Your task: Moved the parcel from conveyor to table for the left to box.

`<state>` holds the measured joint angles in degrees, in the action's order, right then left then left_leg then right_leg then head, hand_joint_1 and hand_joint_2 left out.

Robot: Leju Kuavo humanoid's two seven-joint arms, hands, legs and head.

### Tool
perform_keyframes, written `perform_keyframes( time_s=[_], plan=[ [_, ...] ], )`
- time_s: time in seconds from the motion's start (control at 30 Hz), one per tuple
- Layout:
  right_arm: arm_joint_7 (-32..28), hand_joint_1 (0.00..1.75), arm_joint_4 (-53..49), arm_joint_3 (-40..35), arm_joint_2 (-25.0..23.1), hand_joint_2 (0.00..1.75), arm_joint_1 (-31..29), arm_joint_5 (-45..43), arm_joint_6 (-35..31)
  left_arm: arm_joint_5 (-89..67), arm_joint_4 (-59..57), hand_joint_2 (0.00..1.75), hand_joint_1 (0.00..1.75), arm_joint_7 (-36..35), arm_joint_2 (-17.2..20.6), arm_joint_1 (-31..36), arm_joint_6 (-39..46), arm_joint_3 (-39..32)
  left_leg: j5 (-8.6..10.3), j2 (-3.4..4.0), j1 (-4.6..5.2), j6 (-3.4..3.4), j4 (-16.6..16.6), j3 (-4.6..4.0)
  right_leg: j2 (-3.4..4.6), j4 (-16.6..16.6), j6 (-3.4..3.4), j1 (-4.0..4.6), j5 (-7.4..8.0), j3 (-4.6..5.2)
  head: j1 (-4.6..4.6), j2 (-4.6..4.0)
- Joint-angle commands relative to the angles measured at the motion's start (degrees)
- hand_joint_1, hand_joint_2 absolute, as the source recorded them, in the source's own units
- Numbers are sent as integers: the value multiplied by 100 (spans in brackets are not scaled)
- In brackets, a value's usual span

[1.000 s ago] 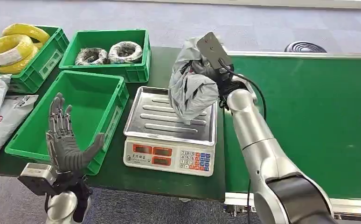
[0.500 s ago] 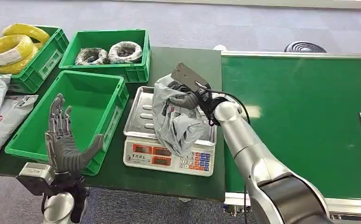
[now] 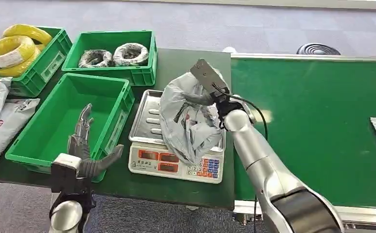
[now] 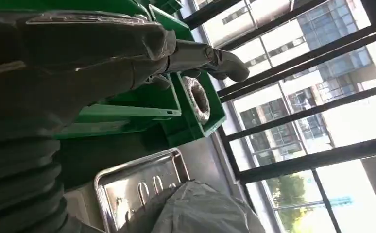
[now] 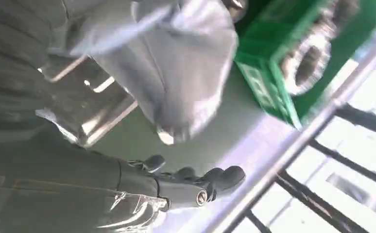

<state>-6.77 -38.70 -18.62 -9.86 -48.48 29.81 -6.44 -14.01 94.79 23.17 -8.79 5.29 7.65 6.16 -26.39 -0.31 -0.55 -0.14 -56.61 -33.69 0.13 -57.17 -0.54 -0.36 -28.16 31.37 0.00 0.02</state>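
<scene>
Grey parcel (image 3: 188,121): on scale tray (image 3: 149,124), overhanging keypad edge; print unreadable. Right hand (image 3: 210,99): open at parcel top. Left hand (image 3: 86,145): fingers apart, holding nothing, over green bin (image 3: 55,145) rim at table (image 3: 176,187) edge.

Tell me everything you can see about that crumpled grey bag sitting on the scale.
The grey parcel is a soft, glossy plastic mailer bag, crumpled and bulging, with dark markings on its folds. It rests on the steel tray of the weighing scale, its lower end drooping over the front toward the display and keypad. The robot's right hand is at its upper right side, fingers against the plastic. The wrist views show its smooth, wrinkled sheen.
</scene>
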Motion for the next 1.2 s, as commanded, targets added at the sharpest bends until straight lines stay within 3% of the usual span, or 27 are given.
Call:
perform_keyframes(
  time_s=[0.03,0.23,0.3,0.43,0.53,0.83,0.87,0.9,1.2],
  plan=[
    [-175,0,-2743,510,481,175,1462,55,-473,-221,-1440,175,0,-181,349,1118,-100,455,13,-45,0,0,16,7,-49,16,1,1,-1,-26,-2,0],
    [-278,0,-3609,829,695,175,2072,228,-755,-368,-2270,175,0,-399,456,1998,-5,877,15,-52,1,1,7,-4,-53,10,1,0,-1,-16,4,0],
    [-507,0,-3847,961,727,175,2236,163,-1145,-548,-2556,175,0,-528,414,2289,20,1068,13,-46,0,2,8,-1,-46,12,1,1,1,-19,7,0],
    [-880,0,-4538,1218,739,175,2831,27,-1849,-1174,-3761,175,0,-829,69,3083,34,1487,11,-50,1,1,3,-2,-51,8,0,-1,-3,-17,2,0],
    [-864,0,-4982,1297,766,175,3204,48,-1838,-1558,-4996,175,0,-1014,-265,3774,131,1783,13,-72,-2,3,2,-2,-71,13,-2,2,-5,-26,7,0],
    [-951,0,-4604,1240,832,175,2776,-110,-1771,-1999,-6847,175,2,-1142,-832,4478,-360,2442,3,-17,3,2,-4,0,-18,3,-2,-5,1,-10,0,0],
    [-955,0,-4553,1233,845,175,2734,-134,-1771,-2015,-6899,175,12,-1153,-870,4462,-303,2470,5,-19,4,3,-3,2,-21,5,-1,-5,3,-13,4,0],
    [-958,0,-4509,1210,860,175,2708,-200,-1757,-2036,-6994,175,169,-1151,-893,4471,-412,2548,3,-17,5,3,-4,3,-18,3,-2,-6,2,-12,2,0],
    [-940,0,-4594,1359,835,175,2860,-308,-1770,-2216,-7219,175,175,-1219,-923,4430,-287,2765,2,-8,5,3,3,11,-8,10,-2,-6,4,-20,2,0]
  ],
)
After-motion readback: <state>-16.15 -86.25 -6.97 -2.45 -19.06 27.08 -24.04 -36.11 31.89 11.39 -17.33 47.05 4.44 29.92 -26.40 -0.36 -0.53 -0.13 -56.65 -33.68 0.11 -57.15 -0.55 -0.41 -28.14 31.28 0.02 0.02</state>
